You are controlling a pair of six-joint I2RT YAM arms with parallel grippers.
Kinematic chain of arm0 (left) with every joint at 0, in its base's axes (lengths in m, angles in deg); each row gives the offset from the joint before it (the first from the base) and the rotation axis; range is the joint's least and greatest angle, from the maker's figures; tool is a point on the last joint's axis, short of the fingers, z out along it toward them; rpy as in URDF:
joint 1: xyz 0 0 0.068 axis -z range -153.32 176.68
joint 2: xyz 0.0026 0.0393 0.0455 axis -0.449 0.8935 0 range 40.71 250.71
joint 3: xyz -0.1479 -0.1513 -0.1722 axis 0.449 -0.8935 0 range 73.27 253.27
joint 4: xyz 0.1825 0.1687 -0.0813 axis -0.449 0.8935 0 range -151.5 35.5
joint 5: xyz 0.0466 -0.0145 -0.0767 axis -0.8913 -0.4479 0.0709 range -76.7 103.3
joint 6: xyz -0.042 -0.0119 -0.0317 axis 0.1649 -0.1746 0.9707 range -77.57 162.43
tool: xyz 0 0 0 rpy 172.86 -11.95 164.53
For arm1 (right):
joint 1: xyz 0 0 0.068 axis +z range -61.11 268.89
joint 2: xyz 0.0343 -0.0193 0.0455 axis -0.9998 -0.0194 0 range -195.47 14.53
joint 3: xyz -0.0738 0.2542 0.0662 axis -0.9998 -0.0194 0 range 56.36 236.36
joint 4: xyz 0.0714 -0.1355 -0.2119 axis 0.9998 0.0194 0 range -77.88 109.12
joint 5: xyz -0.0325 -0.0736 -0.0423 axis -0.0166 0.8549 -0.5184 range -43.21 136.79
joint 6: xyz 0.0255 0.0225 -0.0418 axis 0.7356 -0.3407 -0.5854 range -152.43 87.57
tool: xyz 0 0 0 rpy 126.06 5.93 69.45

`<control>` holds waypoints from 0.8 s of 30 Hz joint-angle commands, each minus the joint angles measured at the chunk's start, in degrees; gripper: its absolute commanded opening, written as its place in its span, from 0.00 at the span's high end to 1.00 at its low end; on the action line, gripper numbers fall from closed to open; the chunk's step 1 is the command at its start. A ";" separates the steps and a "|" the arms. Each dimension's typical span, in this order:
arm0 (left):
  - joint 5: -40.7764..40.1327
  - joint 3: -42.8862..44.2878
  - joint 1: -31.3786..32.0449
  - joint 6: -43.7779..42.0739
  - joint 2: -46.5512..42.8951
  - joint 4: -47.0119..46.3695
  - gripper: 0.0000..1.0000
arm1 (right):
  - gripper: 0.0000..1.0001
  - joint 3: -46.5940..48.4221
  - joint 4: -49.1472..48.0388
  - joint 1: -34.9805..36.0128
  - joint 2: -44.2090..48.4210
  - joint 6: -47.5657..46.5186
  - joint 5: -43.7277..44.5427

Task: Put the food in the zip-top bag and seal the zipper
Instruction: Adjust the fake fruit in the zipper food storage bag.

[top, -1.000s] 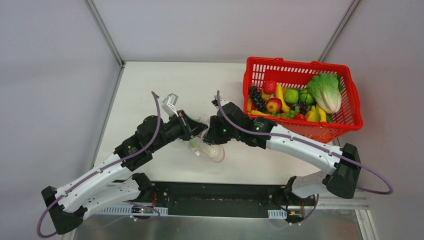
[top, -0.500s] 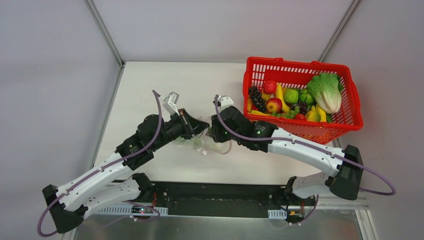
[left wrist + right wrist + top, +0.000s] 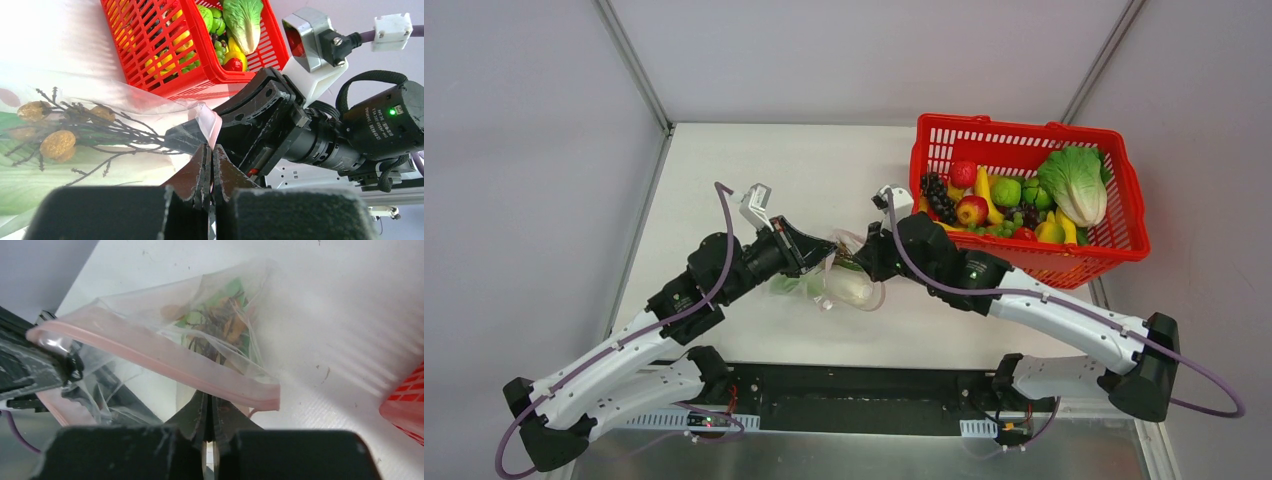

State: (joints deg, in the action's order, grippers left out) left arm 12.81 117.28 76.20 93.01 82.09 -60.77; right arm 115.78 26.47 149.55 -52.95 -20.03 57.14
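White table (image 3: 724, 180), zip-top bag (image 3: 845, 290) in left tool (image 3: 829, 258), dark stems in right tool (image 3: 865, 262)

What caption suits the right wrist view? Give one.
Right gripper pinches dark stems at the mouth of the zip-top bag, food inside.

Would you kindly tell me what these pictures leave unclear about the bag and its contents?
Top view: left pincer and right pincer cover the mouth of the bag.
Right wrist: crinkled plastic blurs the food; which pieces is unclear.
Right wrist: folds hide whether the zipper is sealed.
Left wrist: the bag is cut off by the left edge.
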 commanded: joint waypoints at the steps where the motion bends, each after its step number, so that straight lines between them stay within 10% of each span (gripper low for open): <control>1: 0.14 1.17 0.14 0.52 0.00 -4.42 1.00 | 1.00 0.47 -5.60 -0.43 -0.43 1.03 -1.23; 15: 1.82 0.47 0.14 2.16 0.91 -8.15 1.00 | 0.97 -2.95 -17.38 1.07 -5.64 -4.67 3.79; 24: -1.85 -0.03 0.13 0.97 -0.88 -4.58 1.00 | 0.41 -1.04 -11.52 0.20 4.42 -4.06 -0.18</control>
State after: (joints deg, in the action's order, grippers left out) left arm 12.70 117.06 76.20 94.28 83.16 -63.24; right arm 112.70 14.60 150.40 -56.41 -23.35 60.75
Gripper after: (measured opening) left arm 0.009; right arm 0.544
